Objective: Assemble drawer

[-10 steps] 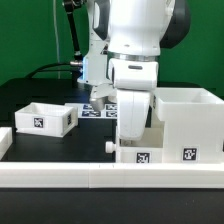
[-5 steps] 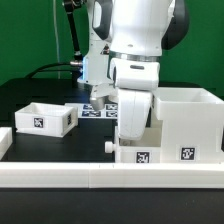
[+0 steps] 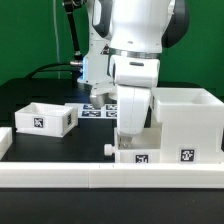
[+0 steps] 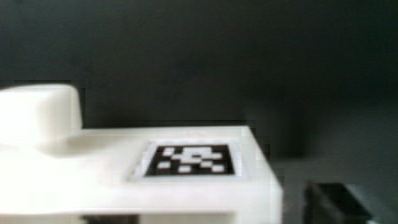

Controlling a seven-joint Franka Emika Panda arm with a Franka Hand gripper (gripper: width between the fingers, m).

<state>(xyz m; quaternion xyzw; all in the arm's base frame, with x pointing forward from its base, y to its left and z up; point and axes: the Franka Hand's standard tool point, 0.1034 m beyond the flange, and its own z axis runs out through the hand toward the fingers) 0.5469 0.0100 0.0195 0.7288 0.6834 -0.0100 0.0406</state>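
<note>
— While the arm sits low over the table (image 3: 60, 142), where's the hand (image 3: 131, 141)?
— Down just beside the housing (image 3: 188, 120), on its side toward the exterior view's left, above a tagged white piece (image 3: 140, 156).
— Spread or pinching?
— Spread, the fingers are partly open. The wrist view only gives that piece's tag (image 4: 192, 160) up close.
— And the tray (image 3: 45, 117)?
— Well apart from the housing, further toward the exterior view's left, upright, open side up.
</note>
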